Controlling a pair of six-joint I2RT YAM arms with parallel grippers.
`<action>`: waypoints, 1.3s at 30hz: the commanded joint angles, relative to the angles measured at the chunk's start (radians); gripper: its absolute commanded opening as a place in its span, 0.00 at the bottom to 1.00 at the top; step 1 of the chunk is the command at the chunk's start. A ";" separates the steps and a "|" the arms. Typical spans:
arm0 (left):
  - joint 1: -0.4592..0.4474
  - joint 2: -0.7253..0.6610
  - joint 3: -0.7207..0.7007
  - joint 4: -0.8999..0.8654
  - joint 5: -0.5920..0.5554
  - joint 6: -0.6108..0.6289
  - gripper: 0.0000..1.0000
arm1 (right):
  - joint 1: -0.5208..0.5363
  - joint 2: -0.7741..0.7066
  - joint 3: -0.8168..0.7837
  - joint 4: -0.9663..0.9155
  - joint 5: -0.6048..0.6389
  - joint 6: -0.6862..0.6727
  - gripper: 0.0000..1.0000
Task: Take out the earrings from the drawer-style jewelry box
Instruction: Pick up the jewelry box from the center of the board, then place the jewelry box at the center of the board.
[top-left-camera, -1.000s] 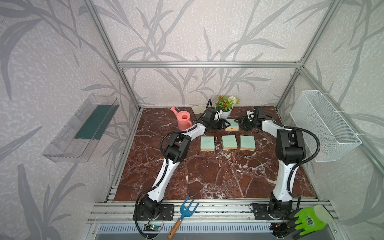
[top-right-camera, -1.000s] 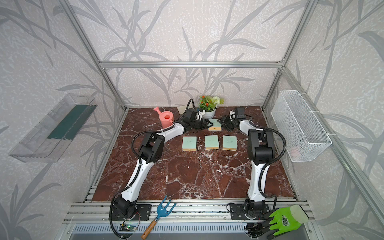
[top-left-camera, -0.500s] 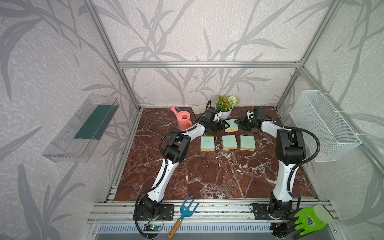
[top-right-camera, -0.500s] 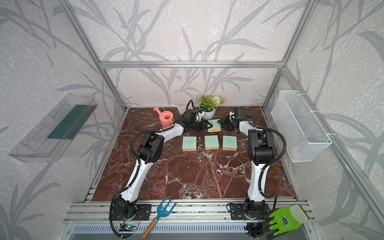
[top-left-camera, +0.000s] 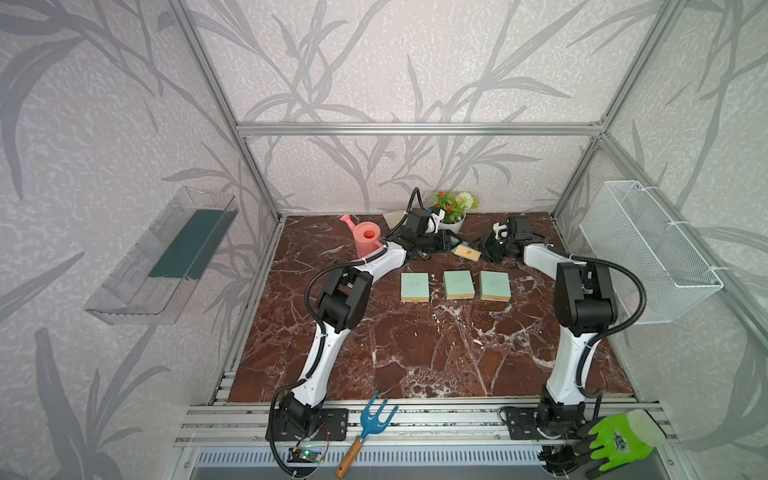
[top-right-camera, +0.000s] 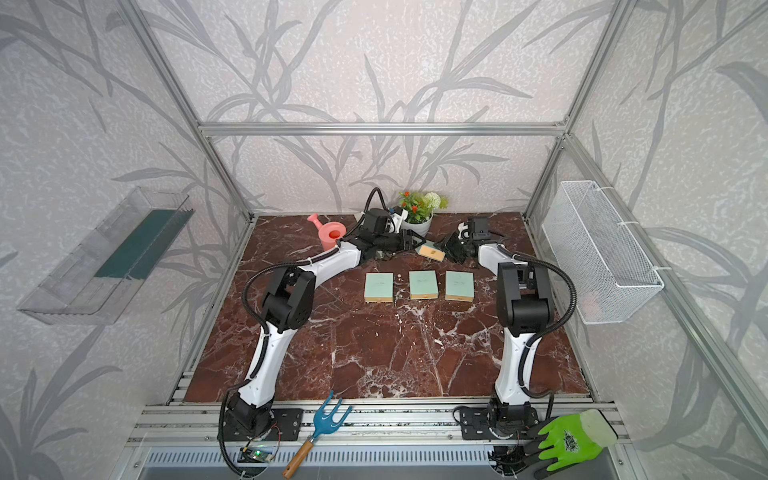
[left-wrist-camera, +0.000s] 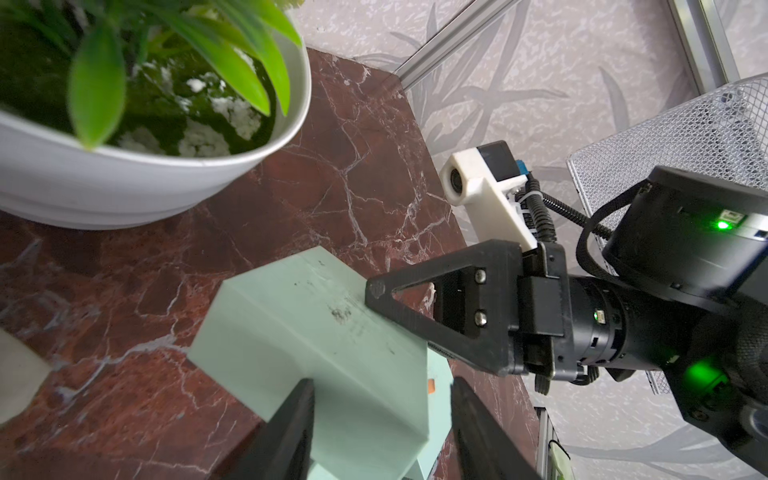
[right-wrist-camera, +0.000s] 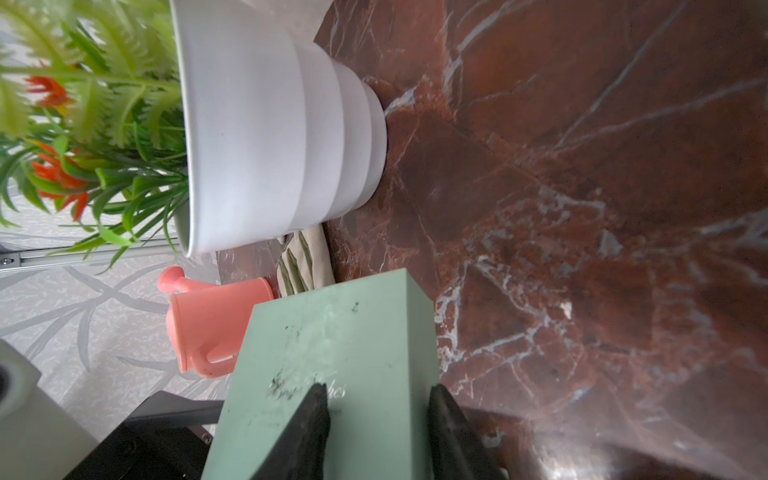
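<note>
A mint-green drawer-style jewelry box (top-left-camera: 467, 252) (top-right-camera: 431, 250) hangs tilted between both grippers at the back of the table, beside the plant pot. My left gripper (left-wrist-camera: 382, 382) (top-left-camera: 448, 243) is shut on one end of the box (left-wrist-camera: 316, 332). The drawer is still shut in the sleeve. My right gripper (right-wrist-camera: 377, 388) (top-left-camera: 487, 251) is shut on the other end (right-wrist-camera: 353, 353), and one of its fingers (left-wrist-camera: 494, 307) lies on the printed face. A tiny pale speck that looks like earrings (top-left-camera: 433, 276) (top-right-camera: 399, 275) lies on the marble.
Three more mint boxes (top-left-camera: 414, 286) (top-left-camera: 458, 285) (top-left-camera: 494, 286) lie in a row mid-table. The white plant pot (top-left-camera: 452, 225) and a pink watering can (top-left-camera: 365, 239) stand close behind the grippers. A wire basket (top-left-camera: 648, 249) hangs on the right wall.
The right gripper's jaws have narrowed onto the box. The left arm has risen and the box has tilted; the right arm has hardly shifted.
</note>
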 joint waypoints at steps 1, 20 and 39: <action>-0.034 -0.049 -0.028 0.031 0.040 0.012 0.53 | 0.041 -0.073 -0.016 0.035 -0.072 0.016 0.41; -0.104 -0.271 -0.311 0.104 -0.024 0.021 0.53 | 0.096 -0.324 -0.233 0.082 -0.047 0.052 0.40; -0.248 -0.637 -0.758 0.207 -0.191 -0.002 0.53 | 0.282 -0.784 -0.526 -0.066 0.077 0.031 0.39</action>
